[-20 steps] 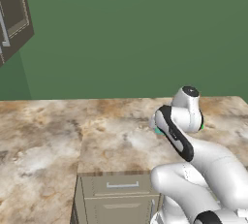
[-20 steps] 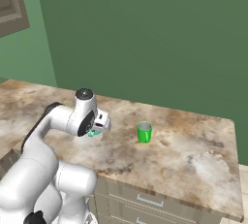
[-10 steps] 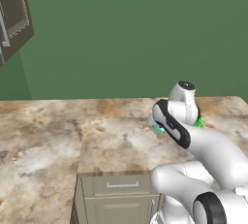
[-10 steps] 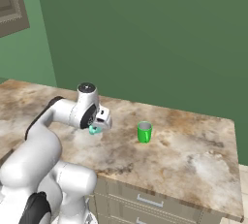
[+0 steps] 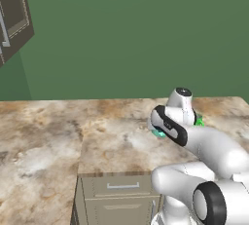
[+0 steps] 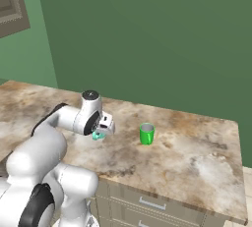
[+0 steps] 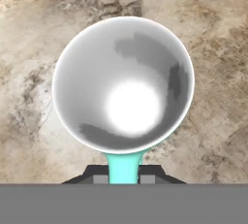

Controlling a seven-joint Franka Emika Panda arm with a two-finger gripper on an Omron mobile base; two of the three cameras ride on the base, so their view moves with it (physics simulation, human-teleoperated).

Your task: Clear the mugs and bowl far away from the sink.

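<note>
teal mug (image 7: pixel 123 85): sitting upright just over or on the marbled bench (image 7: pixel 213 48), white inside facing the hand camera; in the right base view it is peeking out teal (image 6: pixel 97 135) under the wrist.
handling: looking like a small rigid glazed mug, probably light, slick and chippable; the handle is giving the surest hold, so keeping it level and setting it down softly is advisable.
pincer (image 7: pixel 124 175): nearly closed, clamping the teal handle between its dark tips; seen as the hand (image 6: pixel 104 124) in the right base view.
green mug (image 6: pixel 146 133): standing upright on the bench, near the teal mug but apart from it.
view differences: hand view is showing the handle grip and the empty inside; right base view is showing the green mug whole and the spacing; left base view is showing a teal edge (image 5: pixel 158 132) and a green sliver (image 5: pixel 199 121) past the arm, plus the drawer front (image 5: pixel 119 194).
</note>
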